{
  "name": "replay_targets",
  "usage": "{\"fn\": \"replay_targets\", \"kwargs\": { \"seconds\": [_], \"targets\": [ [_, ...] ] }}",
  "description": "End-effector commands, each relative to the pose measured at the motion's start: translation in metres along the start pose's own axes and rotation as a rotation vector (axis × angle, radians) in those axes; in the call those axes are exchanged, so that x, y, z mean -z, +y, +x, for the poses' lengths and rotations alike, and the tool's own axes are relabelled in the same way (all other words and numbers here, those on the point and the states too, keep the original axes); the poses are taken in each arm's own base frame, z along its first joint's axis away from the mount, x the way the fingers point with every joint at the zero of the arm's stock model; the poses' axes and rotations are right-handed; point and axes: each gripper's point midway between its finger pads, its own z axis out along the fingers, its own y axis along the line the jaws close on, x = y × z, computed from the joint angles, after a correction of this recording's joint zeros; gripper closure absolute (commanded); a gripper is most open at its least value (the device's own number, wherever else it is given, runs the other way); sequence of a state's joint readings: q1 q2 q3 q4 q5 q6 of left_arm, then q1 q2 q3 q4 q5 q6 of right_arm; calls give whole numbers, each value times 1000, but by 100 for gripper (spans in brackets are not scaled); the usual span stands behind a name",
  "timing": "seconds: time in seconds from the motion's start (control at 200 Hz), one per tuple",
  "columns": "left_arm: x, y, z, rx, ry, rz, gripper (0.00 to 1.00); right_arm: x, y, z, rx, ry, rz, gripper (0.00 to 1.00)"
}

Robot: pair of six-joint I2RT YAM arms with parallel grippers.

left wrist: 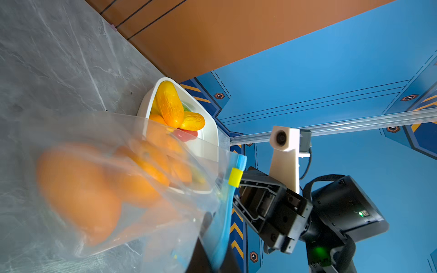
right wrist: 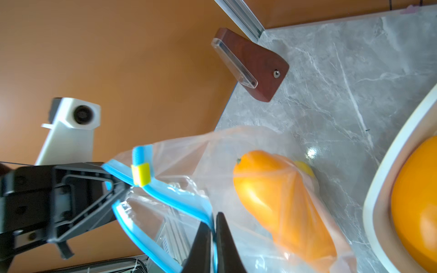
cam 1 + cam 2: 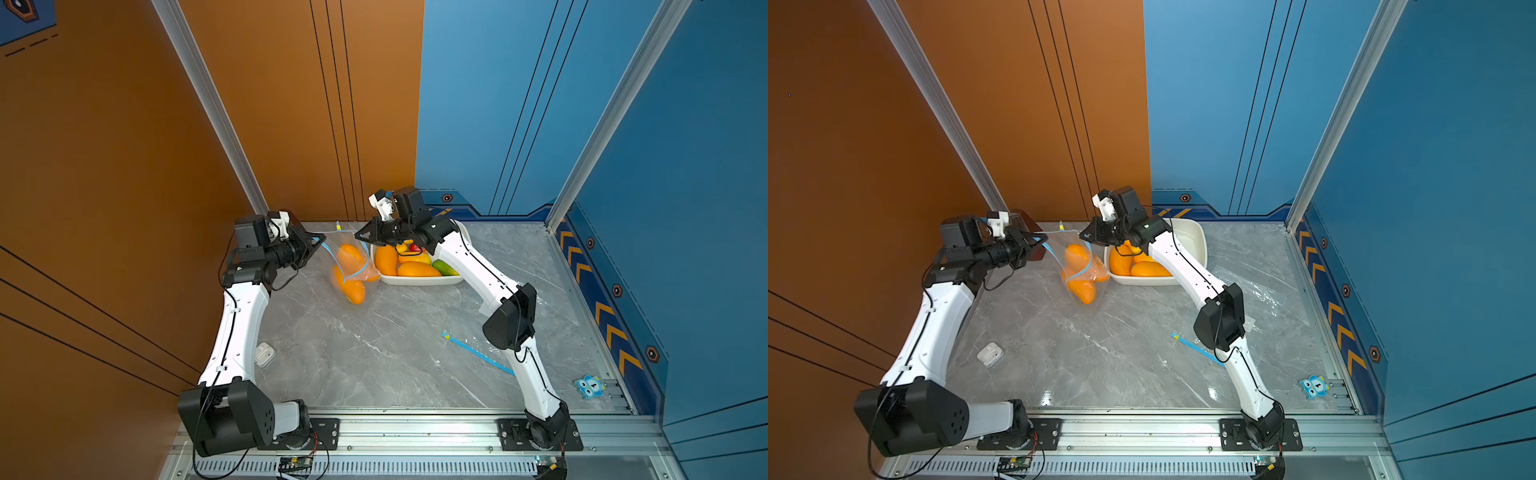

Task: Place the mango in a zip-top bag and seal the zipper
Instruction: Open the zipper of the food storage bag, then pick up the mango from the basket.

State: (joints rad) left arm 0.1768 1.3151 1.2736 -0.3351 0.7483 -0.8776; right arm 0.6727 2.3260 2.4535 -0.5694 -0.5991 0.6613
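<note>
Grey marble table [image 3: 395, 340]; no legible labels. Both tools pinch bag [image 3: 351, 266] w/ mango [image 3: 353, 291]: left tool [image 3: 322, 245], right tool [image 3: 360, 237].

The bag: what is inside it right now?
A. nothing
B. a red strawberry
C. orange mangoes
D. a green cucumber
C: orange mangoes show through the clear zip-top bag, which hangs between the left hand and the right hand.
</note>
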Motion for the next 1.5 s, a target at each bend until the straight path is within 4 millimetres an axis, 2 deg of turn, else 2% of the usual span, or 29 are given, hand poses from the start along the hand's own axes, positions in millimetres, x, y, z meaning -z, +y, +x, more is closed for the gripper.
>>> {"fn": "replay_targets", "kwargs": {
  "seconds": [0.0, 0.09, 0.125, 0.21, 0.255, 0.335, 0.42, 0.53, 0.545, 0.601, 0.621, 0.656, 0.716, 0.811, 0.921, 1.051, 1.101, 1.186, 1.256, 1.336, 1.496],
  "targets": [
    [7, -14, -11, -78, -47, 25, 100, 16, -11, -6, 39, 0, 37, 57],
    [5, -10, -9, -84, -45, 16, 100, 40, -22, -8, 87, -7, 90, 34],
    [4, -10, -9, -90, -41, 17, 100, 54, -27, -9, 108, -20, 119, 29],
    [-1, -11, -7, -109, -16, 29, 100, 82, -30, -18, 154, -72, 150, 23],
    [-3, -14, -4, -123, -1, 38, 100, 104, -20, -25, 185, -114, 136, 19],
    [-5, -17, -1, -152, 7, 45, 100, 126, -29, -32, 204, -168, 161, 16],
    [-3, -17, 2, -181, 6, 45, 100, 143, -67, -38, 176, -213, 272, 11],
    [-4, -9, 2, -176, 12, 35, 100, 152, -134, -54, 171, -235, 463, 12],
    [-4, -8, 3, -176, 15, 36, 100, 149, -145, -53, 186, -218, 503, 12],
    [-6, -5, 4, -174, 23, 34, 100, 145, -165, -56, 307, -161, 613, 11],
    [-6, -4, 4, -172, 23, 30, 100, 136, -183, -53, 343, -120, 675, 10],
    [-7, -2, 5, -169, 26, 29, 100, 129, -196, -55, 428, -78, 751, 7],
    [-8, -2, 5, -167, 29, 29, 100, 114, -210, -57, 584, 2, 823, 3],
    [-12, -5, 8, -177, 30, 25, 100, 94, -230, -71, 661, 17, 909, 0],
    [-23, -8, 16, -188, 60, 27, 100, 75, -250, -88, 570, -68, 885, 0],
    [-32, -1, 19, -181, 77, 12, 100, 70, -279, -99, 468, -163, 942, 0],
    [-33, 2, 18, -178, 78, 7, 100, 69, -291, -100, 366, -211, 908, 0],
    [-35, 4, 17, -174, 80, 3, 100, 74, -313, -104, 99, -314, 803, 0],
    [-37, 3, 16, -177, 80, 2, 100, 68, -325, -104, -35, -347, 705, 0],
    [-38, 4, 14, -175, 79, 0, 100, 50, -322, -106, -105, -365, 555, 0],
    [-38, 5, 12, -172, 78, -1, 100, 35, -318, -102, -175, -360, 463, 0]
  ]
}}
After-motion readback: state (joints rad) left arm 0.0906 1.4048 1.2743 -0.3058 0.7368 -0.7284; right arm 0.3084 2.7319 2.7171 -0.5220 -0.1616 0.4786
